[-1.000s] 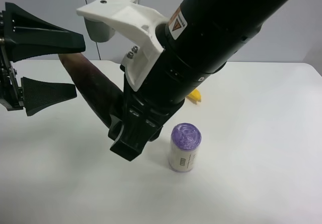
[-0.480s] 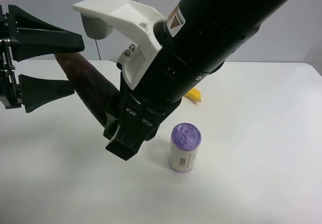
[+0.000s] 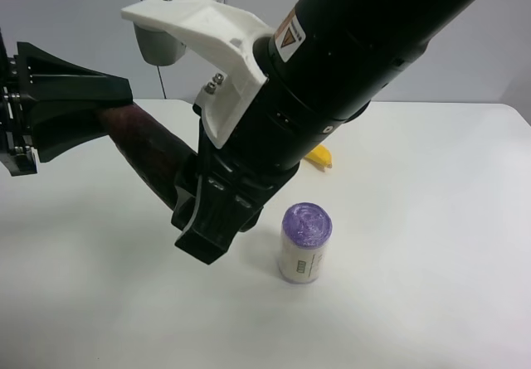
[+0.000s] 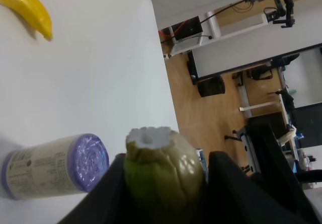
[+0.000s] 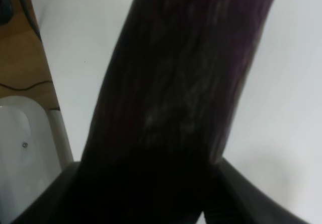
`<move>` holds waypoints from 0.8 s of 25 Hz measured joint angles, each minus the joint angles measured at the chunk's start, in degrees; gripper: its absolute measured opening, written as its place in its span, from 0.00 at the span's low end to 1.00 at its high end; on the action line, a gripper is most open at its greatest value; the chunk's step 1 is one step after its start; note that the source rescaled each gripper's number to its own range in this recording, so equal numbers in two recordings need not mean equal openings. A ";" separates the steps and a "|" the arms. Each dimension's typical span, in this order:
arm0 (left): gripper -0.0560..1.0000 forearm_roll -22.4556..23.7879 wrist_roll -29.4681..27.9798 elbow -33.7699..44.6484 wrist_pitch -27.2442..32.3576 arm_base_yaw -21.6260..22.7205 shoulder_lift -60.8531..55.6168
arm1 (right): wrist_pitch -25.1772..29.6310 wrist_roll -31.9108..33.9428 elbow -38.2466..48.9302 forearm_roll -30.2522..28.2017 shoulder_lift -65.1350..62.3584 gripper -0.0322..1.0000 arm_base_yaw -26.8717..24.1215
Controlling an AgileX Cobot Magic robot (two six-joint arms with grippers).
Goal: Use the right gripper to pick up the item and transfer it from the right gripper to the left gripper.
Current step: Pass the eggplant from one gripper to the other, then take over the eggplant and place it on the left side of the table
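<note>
Left claw clamped on eggplant stem end, right claw gripping its dark body

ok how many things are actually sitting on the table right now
2: a purple-lidded white cylinder upright near the middle of the table, and a yellow banana beyond it, mostly hidden behind the big arm. The arms may hide more.

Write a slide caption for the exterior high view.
Handover in mid-air: left gripper and right gripper both clamp the toy eggplant.
</note>
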 joint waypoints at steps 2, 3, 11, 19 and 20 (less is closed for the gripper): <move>0.07 0.00 0.00 0.00 0.00 0.00 0.00 | 0.00 0.00 0.00 -0.21 0.00 0.03 0.00; 0.07 0.00 0.00 0.00 0.00 0.00 0.00 | -0.03 0.00 0.00 -0.24 0.00 0.04 0.00; 0.07 0.48 0.30 0.00 -0.24 0.00 0.00 | -0.87 0.46 0.00 -1.79 0.00 0.97 0.00; 0.07 0.59 0.30 0.00 -0.24 0.00 0.00 | 6.90 2.57 0.00 -2.88 -2.72 1.00 0.00; 0.07 0.64 0.30 0.00 -0.24 0.00 0.00 | 8.28 3.23 0.00 -3.18 -3.66 1.00 0.00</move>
